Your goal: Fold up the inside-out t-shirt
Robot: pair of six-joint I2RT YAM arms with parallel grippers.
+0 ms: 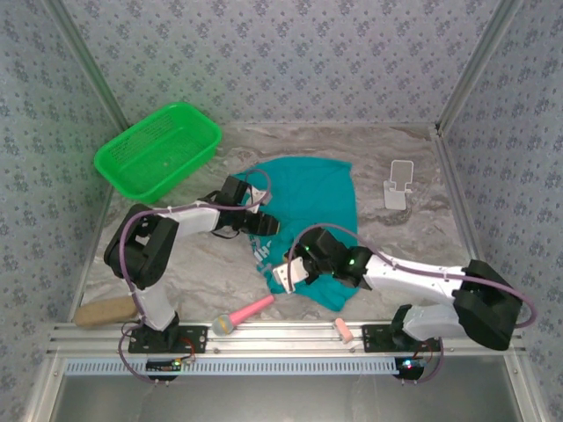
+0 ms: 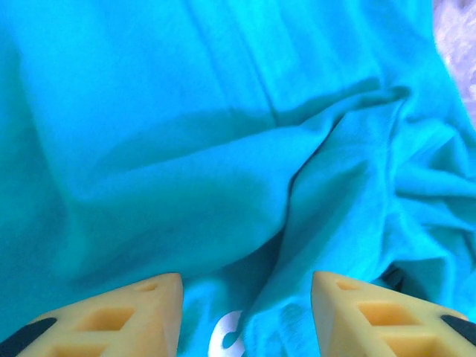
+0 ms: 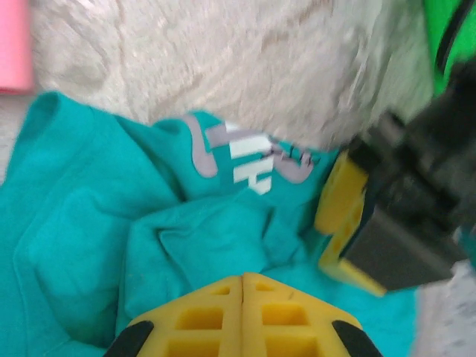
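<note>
Half open, the left hand [image 2: 245, 288] hangs over the inside-out t-shirt [image 1: 312, 189], crumpled at the middle of the worktop [image 1: 413, 255] with bare room right and beyond. The right hand [image 3: 243, 281], fingers pressed together, sits at the shirt's near-left edge, just beside the left hand.

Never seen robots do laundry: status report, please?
Left pincer open over t-shirt. Right pincer shut near lettered edge. T-shirt crumpled, not yet folded. Pink tool close by near edge.

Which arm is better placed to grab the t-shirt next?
Left. The left hand is open right over a ridge of the t-shirt, ready to pinch; the right hand is shut and would need reopening first.
</note>
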